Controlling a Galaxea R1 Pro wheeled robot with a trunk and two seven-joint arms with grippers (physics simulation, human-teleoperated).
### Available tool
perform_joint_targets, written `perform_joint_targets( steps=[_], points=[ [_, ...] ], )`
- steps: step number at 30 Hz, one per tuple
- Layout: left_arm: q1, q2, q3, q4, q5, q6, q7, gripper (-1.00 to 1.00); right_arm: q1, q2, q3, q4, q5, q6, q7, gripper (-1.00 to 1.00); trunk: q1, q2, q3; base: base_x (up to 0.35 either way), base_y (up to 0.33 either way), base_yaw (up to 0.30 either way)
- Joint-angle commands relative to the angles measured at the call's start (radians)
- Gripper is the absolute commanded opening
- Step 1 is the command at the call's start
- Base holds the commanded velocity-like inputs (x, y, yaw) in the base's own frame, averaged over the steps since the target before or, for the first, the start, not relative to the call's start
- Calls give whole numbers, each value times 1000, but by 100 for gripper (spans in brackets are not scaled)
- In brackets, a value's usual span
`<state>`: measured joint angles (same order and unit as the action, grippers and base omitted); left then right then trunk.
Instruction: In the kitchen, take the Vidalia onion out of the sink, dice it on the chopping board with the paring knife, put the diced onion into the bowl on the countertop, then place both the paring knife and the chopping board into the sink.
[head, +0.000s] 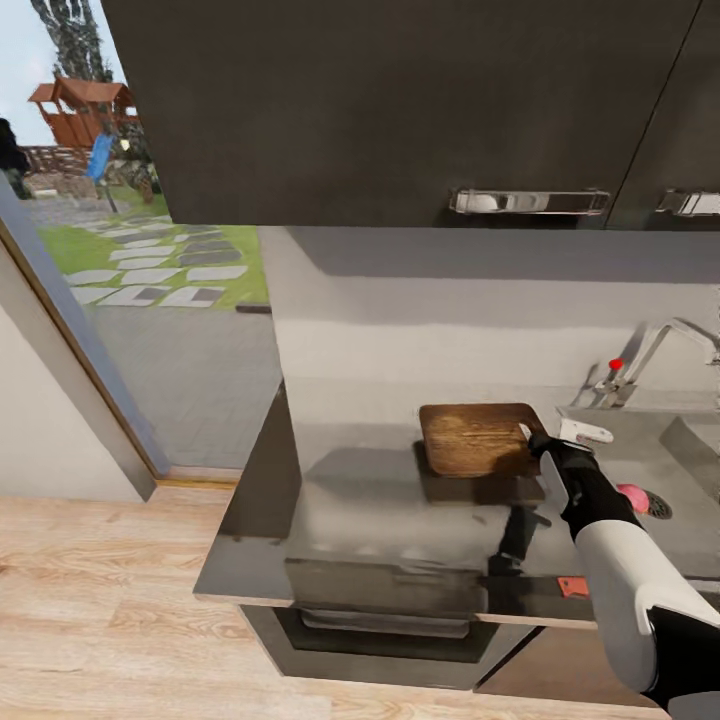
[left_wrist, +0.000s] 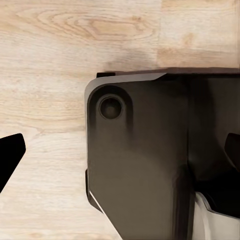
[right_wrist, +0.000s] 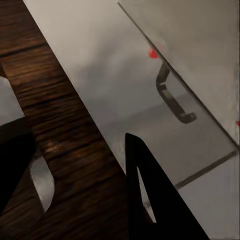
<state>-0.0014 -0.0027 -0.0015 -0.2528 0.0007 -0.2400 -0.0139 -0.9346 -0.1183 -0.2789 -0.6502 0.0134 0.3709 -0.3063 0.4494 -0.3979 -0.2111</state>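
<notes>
Chopping board (head: 478, 438): dark brown wood, rounded corners, held up by the right hand above the glossy grey tabletop (head: 400, 500), left of the sink (head: 690, 470). In the right wrist view its grain (right_wrist: 60, 125) runs beside the grey tabletop surface.

Vidalia onion (head: 632, 497): small pinkish-red ball, partly hidden behind the right forearm, beside the round drain (head: 658, 505) in the sink basin.

Sink: grey steel basin at the right edge of the head view, angular chrome tap (head: 655, 360) with red knob (head: 616, 364) behind it.

Right hand (head: 565, 440): at the right-hand edge of the chopping board, arm reaching in from the lower right. The board's handle slot (right_wrist: 42, 182), with the grey surface behind showing through, is seen in the wrist view; the hand is holding the board.

Left hand (left_wrist: 120, 165): dark fingers (left_wrist: 10, 155) spread wide apart, grasping nothing, above the pale wooden floor (left_wrist: 55, 60) and a dark part of the robot's body (left_wrist: 140, 165).

Surroundings: dark wall cabinets (head: 400, 100) with bar handles above the tabletop; glass door to a garden at left.
</notes>
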Motion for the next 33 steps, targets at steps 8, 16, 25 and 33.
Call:
perform_joint_targets(
  steps=[8,16,25,33],
  points=[
    [0,1,0,0,-2,-2,-1,100,-1,7,0,1,-4,67,-28,-100,1,-2,-2,0,-21,0],
    [0,1,0,0,-2,-2,-1,100,-1,22,-1,1,-4,85,-47,-100,1,-2,-2,0,-1,0],
    [0,1,0,0,1,-2,-1,100,0,20,-45,1,-4,112,-109,-100,1,-2,-2,-27,0,0],
    [0,1,0,0,1,-2,-1,100,-1,23,-114,1,-4,128,-114,-100,1,-2,-2,-100,0,0]
  ],
)
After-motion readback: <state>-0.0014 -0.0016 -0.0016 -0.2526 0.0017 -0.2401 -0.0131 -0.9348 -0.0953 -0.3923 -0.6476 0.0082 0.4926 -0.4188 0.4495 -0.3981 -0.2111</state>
